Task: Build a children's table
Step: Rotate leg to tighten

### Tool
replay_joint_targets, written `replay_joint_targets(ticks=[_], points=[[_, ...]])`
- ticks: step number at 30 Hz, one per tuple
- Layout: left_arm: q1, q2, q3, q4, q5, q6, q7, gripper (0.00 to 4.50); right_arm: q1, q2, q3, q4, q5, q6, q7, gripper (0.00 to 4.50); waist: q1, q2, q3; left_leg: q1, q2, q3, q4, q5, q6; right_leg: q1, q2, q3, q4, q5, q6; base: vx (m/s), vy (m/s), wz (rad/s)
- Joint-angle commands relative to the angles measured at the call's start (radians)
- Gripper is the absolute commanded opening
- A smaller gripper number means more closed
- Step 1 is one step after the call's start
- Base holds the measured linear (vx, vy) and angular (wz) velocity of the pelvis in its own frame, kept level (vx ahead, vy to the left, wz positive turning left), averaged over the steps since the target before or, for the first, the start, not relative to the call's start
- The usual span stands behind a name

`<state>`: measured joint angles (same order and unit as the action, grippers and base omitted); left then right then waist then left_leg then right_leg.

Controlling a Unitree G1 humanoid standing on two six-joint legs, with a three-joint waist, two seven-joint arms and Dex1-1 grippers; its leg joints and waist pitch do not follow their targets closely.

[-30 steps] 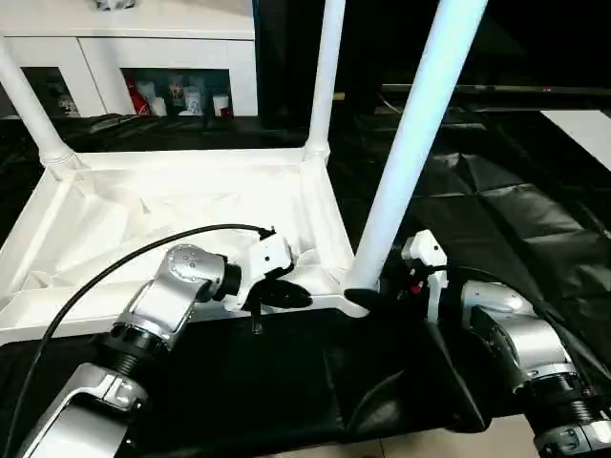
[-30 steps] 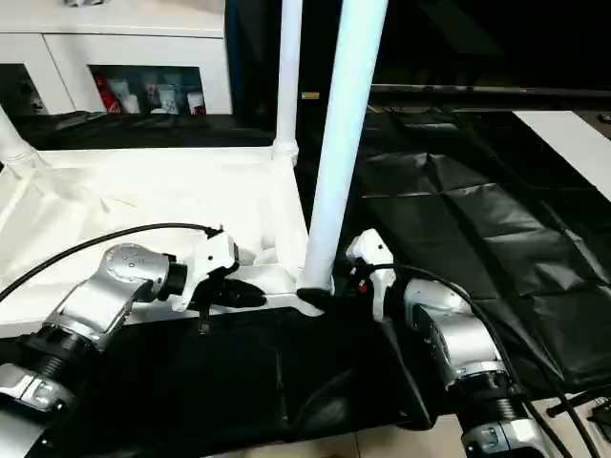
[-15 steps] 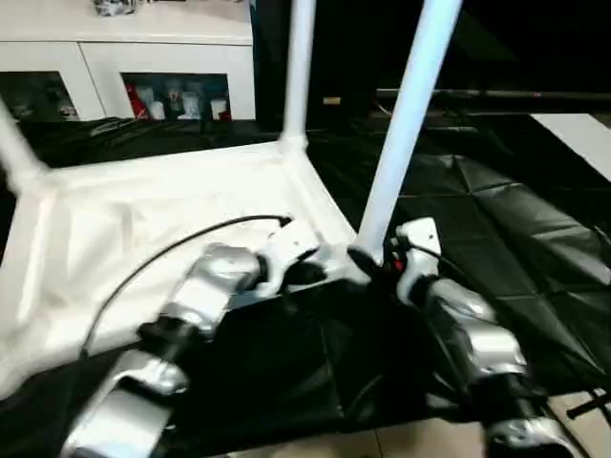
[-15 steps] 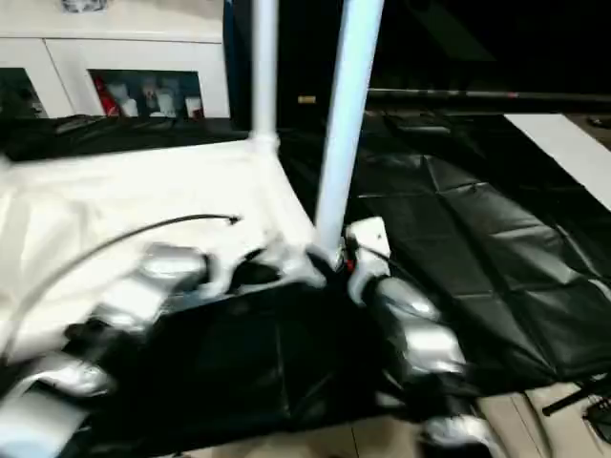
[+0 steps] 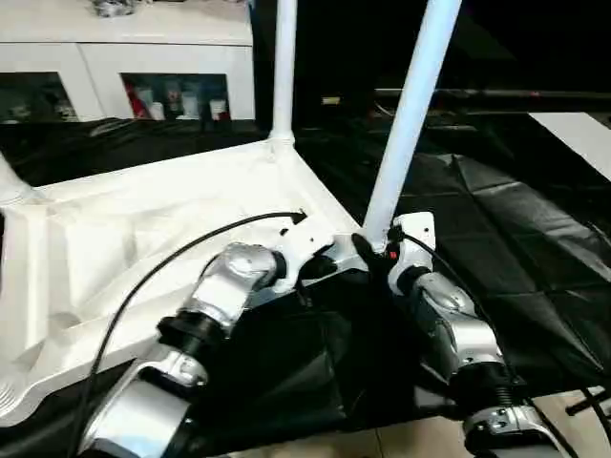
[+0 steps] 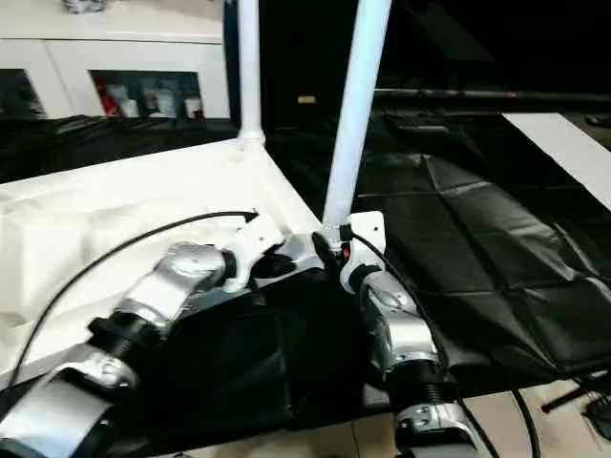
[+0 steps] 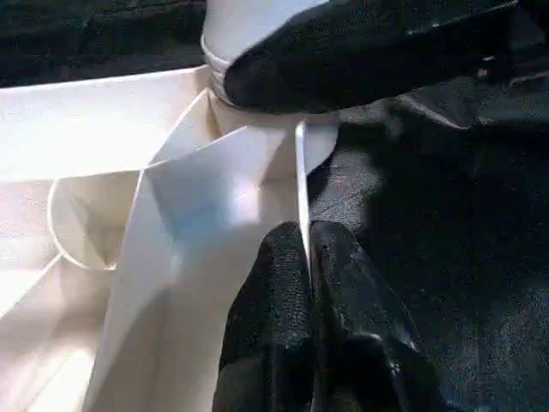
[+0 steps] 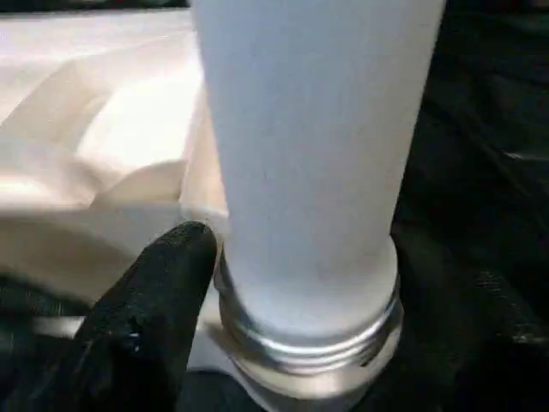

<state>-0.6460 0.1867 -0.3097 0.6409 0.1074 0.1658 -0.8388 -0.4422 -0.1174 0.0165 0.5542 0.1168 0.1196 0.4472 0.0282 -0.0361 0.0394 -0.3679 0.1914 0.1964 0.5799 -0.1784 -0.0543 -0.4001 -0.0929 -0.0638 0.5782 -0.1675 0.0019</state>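
Right claw [image 8: 292, 343] spread around the leg [image 5: 410, 114] base; left claw [image 7: 307, 283] pinched shut on the tabletop [image 5: 143, 229] rim, at 9 o'clock from the leg. Tabletop lies inverted on the bench [image 5: 516, 239]. Risk: threads visible, leg may tilt and cross-thread.

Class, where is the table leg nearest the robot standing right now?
In the left eye view the leg rises from the upturned tabletop's near right corner, with the right gripper around its base.

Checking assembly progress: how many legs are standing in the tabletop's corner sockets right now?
3 visible. One leg at the near corner, between the right gripper fingers; one at the far corner; one at the picture's left edge. The fourth corner is out of frame.
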Motion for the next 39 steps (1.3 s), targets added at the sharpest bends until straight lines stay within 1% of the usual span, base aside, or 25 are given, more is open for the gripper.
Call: replay_joint_targets(ticks=[1, 2, 3, 4, 5, 7, 8, 9, 11, 12, 14, 15, 17, 19, 20, 22, 23, 24, 27, 28, 30, 33, 35, 36, 39], points=[[0.037, 0.018, -0.024, -0.013, -0.017, -0.044, -0.080, 0.00, 0.002, -0.024, 0.055, -0.040, 0.002, 0.006, 0.106, 3.76, 0.004, -0.005, -0.053, 0.003, 0.041, -0.022, -0.080, -0.291, 0.024, 0.041, -0.054, 0.039, -0.067, -0.298, -0.171, 0.000, 0.000, 0.00], [0.037, 0.018, -0.024, -0.013, -0.017, -0.044, -0.080, 0.00, 0.002, -0.024, 0.055, -0.040, 0.002, 0.006, 0.106, 3.76, 0.008, -0.006, -0.055, 0.007, 0.040, -0.018, -0.074, -0.262, 0.035, 0.037, -0.056, 0.040, -0.065, -0.269, -0.186, 0.000, 0.000, 0.00], [0.063, 0.048, -0.015, -0.039, -0.047, -0.076, -0.149, 0.00, 0.017, -0.070, 0.064, -0.071, 0.023, 0.014, 0.201, 3.76, 0.011, -0.008, -0.056, 0.011, 0.039, -0.016, -0.072, -0.254, 0.039, 0.038, -0.056, 0.040, -0.065, -0.262, -0.190, 0.000, 0.000, 0.00], [0.072, 0.061, -0.013, -0.047, -0.057, -0.079, -0.172, 0.00, 0.026, -0.089, 0.070, -0.088, 0.034, 0.020, 0.246, 3.76, 0.014, -0.009, -0.057, 0.008, 0.039, -0.015, -0.071, -0.238, 0.047, 0.041, -0.057, 0.041, -0.061, -0.242, -0.194, 0.000, 0.000, 0.00], [0.089, 0.087, -0.008, -0.064, -0.077, -0.085, -0.222, 0.00, 0.047, -0.133, 0.087, -0.130, 0.056, 0.031, 0.346, 3.76, 0.019, -0.010, -0.058, 0.006, 0.039, -0.012, -0.068, -0.191, 0.077, 0.046, -0.053, 0.041, -0.053, -0.172, -0.211, 0.000, 0.000, 0.00], [0.098, 0.104, -0.005, -0.074, -0.088, -0.092, -0.250, 0.00, 0.062, -0.164, 0.101, -0.156, 0.066, 0.034, 0.412, 3.76, 0.022, -0.009, -0.058, 0.006, 0.040, -0.011, -0.066, -0.165, 0.093, 0.047, -0.052, 0.041, -0.047, -0.134, -0.224, 0.000, 0.000, 0.00], [0.108, 0.124, -0.005, -0.087, -0.098, -0.092, -0.278, 0.00, 0.079, -0.198, 0.116, -0.185, 0.079, 0.040, 0.480, 3.76, 0.023, -0.009, -0.058, 0.005, 0.042, -0.011, -0.066, -0.154, 0.099, 0.047, -0.052, 0.040, -0.045, -0.123, -0.232, 0.000, 0.000, 0.00], [0.110, 0.127, -0.005, -0.090, -0.100, -0.091, -0.283, 0.00, 0.082, -0.204, 0.119, -0.190, 0.081, 0.041, 0.491, 3.76, 0.026, -0.008, -0.057, 0.009, 0.044, -0.012, -0.067, -0.155, 0.097, 0.046, -0.053, 0.040, -0.045, -0.128, -0.237, 0.000, 0.000, 0.00], [0.120, 0.149, -0.004, -0.108, -0.112, -0.091, -0.317, 0.00, 0.089, -0.226, 0.128, -0.203, 0.090, 0.044, 0.528, 3.76, 0.024, -0.007, -0.056, 0.010, 0.045, -0.011, -0.068, -0.172, 0.088, 0.044, -0.052, 0.040, -0.046, -0.156, -0.240, 0.000, 0.000, 0.00], [0.126, 0.161, -0.003, -0.122, -0.120, -0.090, -0.337, 0.00, 0.087, -0.230, 0.130, -0.201, 0.088, 0.039, 0.533, 3.76, 0.023, -0.011, -0.054, 0.011, 0.045, -0.012, -0.070, -0.184, 0.078, 0.043, -0.053, 0.040, -0.048, -0.183, -0.237, 0.000, 0.000, 0.00], [0.131, 0.168, -0.003, -0.131, -0.126, -0.089, -0.349, 0.00, 0.085, -0.231, 0.130, -0.199, 0.087, 0.035, 0.536, 3.76, 0.021, -0.008, -0.053, 0.013, 0.046, -0.012, -0.072, -0.211, 0.062, 0.040, -0.054, 0.041, -0.052, -0.222, -0.232, 0.000, 0.000, 0.00], [0.140, 0.178, -0.004, -0.150, -0.138, -0.085, -0.371, 0.00, 0.078, -0.228, 0.129, -0.192, 0.085, 0.034, 0.538, 3.76, 0.020, -0.011, -0.053, 0.014, 0.046, -0.012, -0.072, -0.217, 0.056, 0.040, -0.054, 0.041, -0.053, -0.233, -0.227, 0.000, 0.000, 0.00], [0.141, 0.179, -0.004, -0.152, -0.139, -0.084, -0.373, 0.00, 0.077, -0.227, 0.128, -0.192, 0.085, 0.034, 0.538, 3.76, 0.021, -0.009, -0.053, 0.016, 0.046, -0.012, -0.073, -0.218, 0.049, 0.039, -0.054, 0.042, -0.053, -0.240, -0.223, 0.000, 0.000, 0.00], [0.150, 0.185, -0.002, -0.168, -0.147, -0.082, -0.390, 0.00, 0.072, -0.223, 0.129, -0.190, 0.093, 0.043, 0.546, 3.76, 0.022, -0.010, -0.054, 0.016, 0.046, -0.011, -0.072, -0.207, 0.051, 0.038, -0.053, 0.043, -0.051, -0.221, -0.225, 0.000, 0.000, 0.00], [0.155, 0.189, -0.001, -0.177, -0.148, -0.079, -0.397, 0.00, 0.068, -0.224, 0.138, -0.181, 0.083, 0.036, 0.553, 3.49, 0.023, -0.011, -0.054, 0.015, 0.045, -0.011, -0.072, -0.197, 0.053, 0.039, -0.053, 0.042, -0.049, -0.211, -0.226, 0.000, 0.000, 0.00], [0.157, 0.191, -0.001, -0.181, -0.148, -0.076, -0.399, 0.00, 0.066, -0.225, 0.141, -0.176, 0.079, 0.033, 0.557, 3.49, 0.026, -0.011, -0.056, 0.015, 0.045, -0.010, -0.070, -0.178, 0.055, 0.041, -0.052, 0.042, -0.045, -0.183, -0.230, 0.000, 0.000, 0.00], [0.157, 0.191, -0.001, -0.181, -0.147, -0.077, -0.397, 0.00, 0.065, -0.227, 0.143, -0.173, 0.079, 0.033, 0.561, 3.31, 0.026, -0.013, -0.055, 0.015, 0.044, -0.010, -0.069, -0.175, 0.057, 0.041, -0.052, 0.042, -0.045, -0.181, -0.231, 0.000, 0.000, 0.00], [0.157, 0.192, -0.001, -0.181, -0.146, -0.077, -0.395, 0.00, 0.065, -0.228, 0.143, -0.172, 0.080, 0.034, 0.564, 3.31, 0.028, -0.012, -0.056, 0.015, 0.044, -0.009, -0.068, -0.168, 0.060, 0.042, -0.053, 0.042, -0.044, -0.173, -0.232, 0.000, 0.000, 0.00], [0.157, 0.194, -0.001, -0.181, -0.148, -0.077, -0.396, 0.00, 0.064, -0.230, 0.144, -0.169, 0.075, 0.028, 0.566, 3.03, 0.030, -0.012, -0.056, 0.014, 0.043, -0.009, -0.068, -0.164, 0.062, 0.043, -0.053, 0.042, -0.044, -0.176, -0.230, 0.000, 0.000, 0.00], [0.156, 0.193, 0.000, -0.182, -0.147, -0.076, -0.396, 0.00, 0.063, -0.231, 0.144, -0.167, 0.074, 0.026, 0.567, 3.03, 0.030, -0.012, -0.057, 0.014, 0.043, -0.009, -0.067, -0.162, 0.061, 0.043, -0.053, 0.042, -0.044, -0.176, -0.230, 0.000, 0.000, 0.00], [0.156, 0.192, 0.002, -0.183, -0.145, -0.074, -0.396, 0.00, 0.062, -0.234, 0.142, -0.165, 0.075, 0.025, 0.571, 2.77, 0.030, -0.013, -0.056, 0.014, 0.043, -0.009, -0.067, -0.162, 0.062, 0.043, -0.052, 0.042, -0.043, -0.178, -0.229, 0.000, 0.000, 0.00], [0.158, 0.193, 0.003, -0.186, -0.143, -0.071, -0.398, 0.00, 0.064, -0.235, 0.142, -0.167, 0.077, 0.025, 0.572, 2.70, 0.030, -0.011, -0.056, 0.015, 0.043, -0.009, -0.067, -0.175, 0.057, 0.042, -0.053, 0.042, -0.046, -0.196, -0.226, 0.000, 0.000, 0.00], [0.159, 0.193, 0.004, -0.187, -0.142, -0.071, -0.398, 0.00, 0.065, -0.234, 0.142, -0.168, 0.077, 0.025, 0.570, 2.68, 0.030, -0.012, -0.056, 0.014, 0.043, -0.010, -0.066, -0.175, 0.055, 0.042, -0.052, 0.042, -0.044, -0.195, -0.225, 0.000, 0.000, 0.00], [0.160, 0.193, 0.005, -0.186, -0.140, -0.070, -0.394, 0.00, 0.068, -0.233, 0.142, -0.170, 0.077, 0.024, 0.567, 2.67, 0.030, -0.010, -0.057, 0.014, 0.043, -0.010, -0.066, -0.172, 0.055, 0.043, -0.052, 0.042, -0.043, -0.190, -0.226, 0.000, 0.000, 0.00], [0.151, 0.166, 0.013, -0.163, -0.120, -0.052, -0.326, 0.00, 0.089, -0.215, 0.128, -0.159, 0.065, 0.008, 0.511, 2.65, 0.030, -0.011, -0.057, 0.015, 0.043, -0.010, -0.065, -0.170, 0.055, 0.042, -0.051, 0.042, -0.043, -0.180, -0.229, 0.000, 0.000, 0.00]])
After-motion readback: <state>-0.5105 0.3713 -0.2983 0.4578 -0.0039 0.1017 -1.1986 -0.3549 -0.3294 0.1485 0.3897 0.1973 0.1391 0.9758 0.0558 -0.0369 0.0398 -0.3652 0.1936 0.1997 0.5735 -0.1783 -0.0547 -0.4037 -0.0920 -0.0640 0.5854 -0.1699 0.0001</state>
